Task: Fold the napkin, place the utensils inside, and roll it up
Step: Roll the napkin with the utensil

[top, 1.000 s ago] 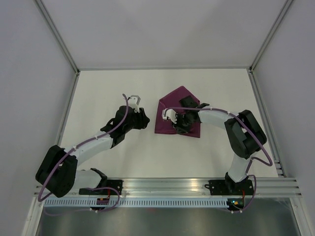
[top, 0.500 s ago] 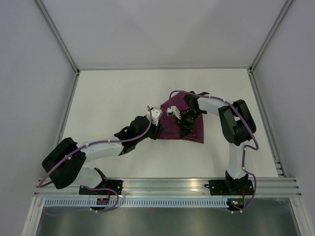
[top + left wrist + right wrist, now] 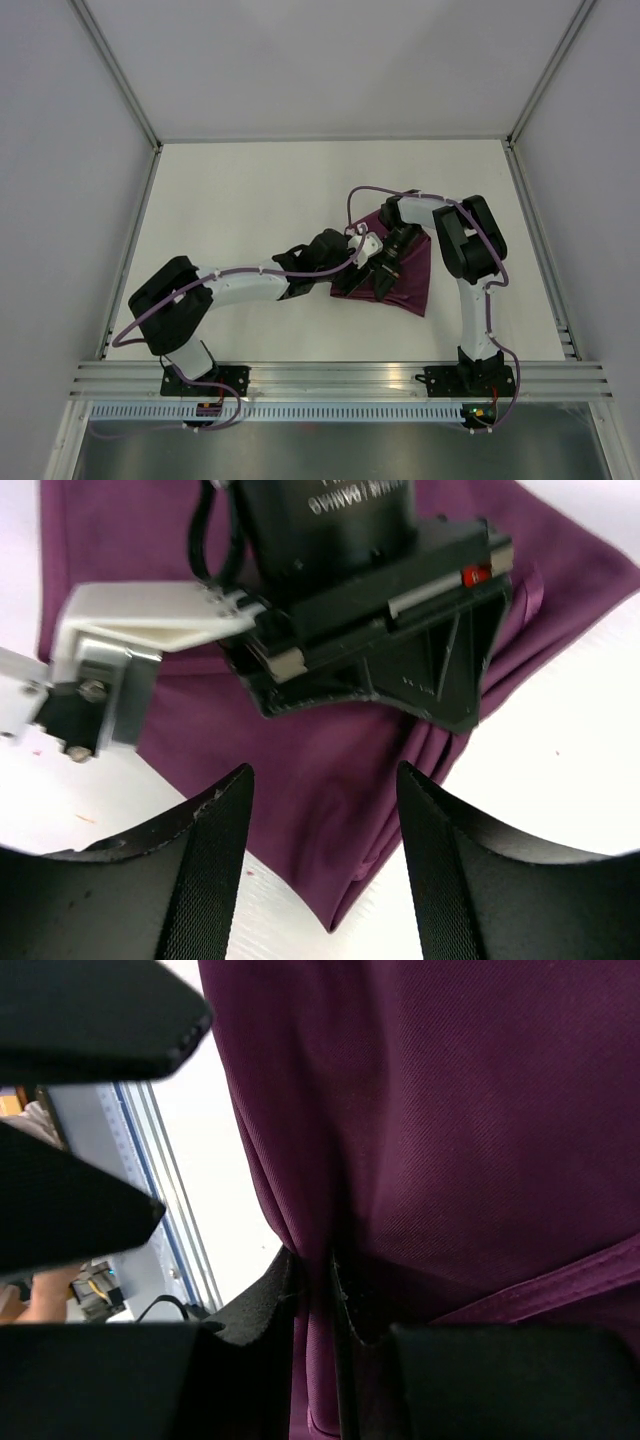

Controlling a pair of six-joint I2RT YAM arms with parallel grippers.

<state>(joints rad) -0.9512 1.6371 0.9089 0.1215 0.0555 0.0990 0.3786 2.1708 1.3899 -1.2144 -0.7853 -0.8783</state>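
Nearest me, both arms rise from the aluminium rail (image 3: 340, 375) at the front edge. The left arm lies low across the white worktop (image 3: 250, 190), reaching to right of centre. There the left tool (image 3: 322, 780) hangs over the near hem of the napkin (image 3: 412, 278), its fingers spread well apart and gripping nothing. Just beyond it, the right tool (image 3: 318, 1285) points down with its fingers nipped tight on a raised fold of the purple cloth. The napkin lies creased and bunched on the right half of the worktop, beneath both tools.
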